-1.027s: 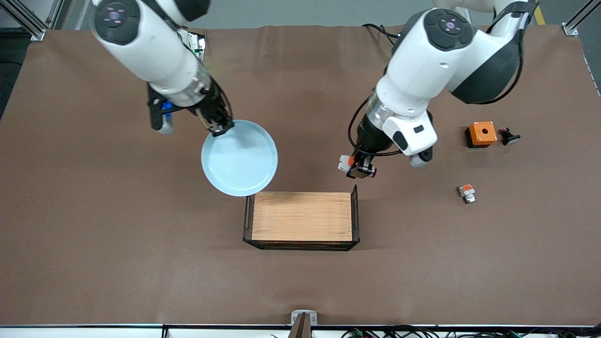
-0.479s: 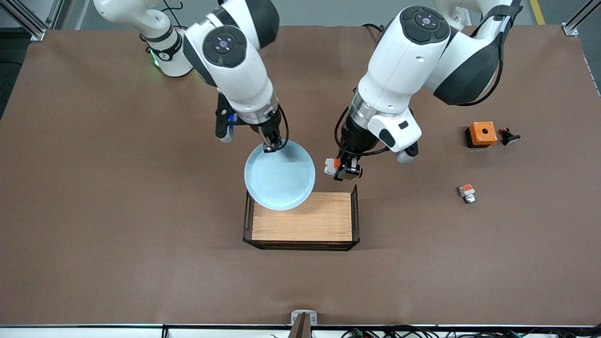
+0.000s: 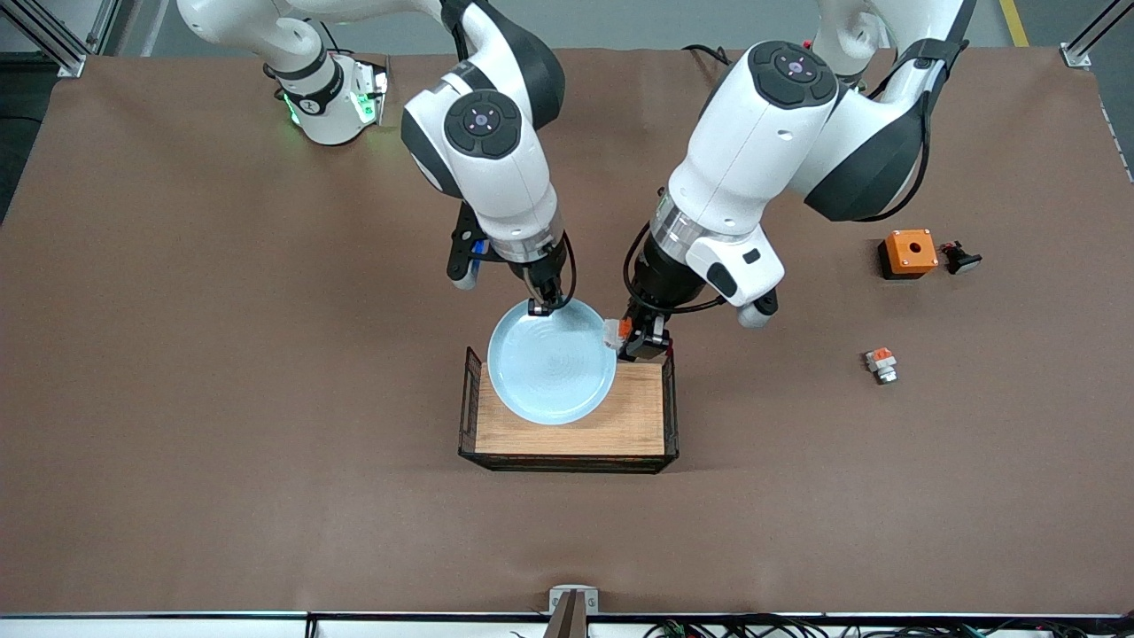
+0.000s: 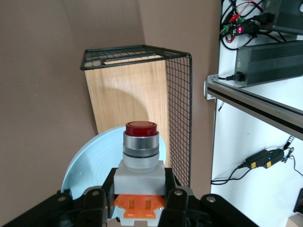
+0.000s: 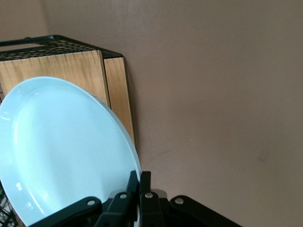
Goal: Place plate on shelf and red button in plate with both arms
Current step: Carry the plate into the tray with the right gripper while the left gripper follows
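Pale blue plate [image 3: 551, 372] hangs from my right tool [image 3: 538, 307], pinched at the rim edge nearest my bases, jaws nearly closed on the thin lip. Plate is over the wood-floored wire tray [image 3: 655, 431], tilted, not set down yet. Looks stiff, glazed, prob slippery + breakable; rim pinch is the only hold, so it could swing.

My left tool [image 3: 640, 341] is clamped on the red button [image 4: 140, 150], gripping its white/orange base, red cap pointing out. It's over the tray's corner toward the left arm's end, just beside the plate rim. Light, hard plastic, small; body grip is fine.

Counts: 1 plate, 1 tray, 1 red button, 1 similar orange-white part [image 3: 881, 363], 1 orange box [image 3: 908, 253], 1 dark small piece [image 3: 959, 258] beside it.
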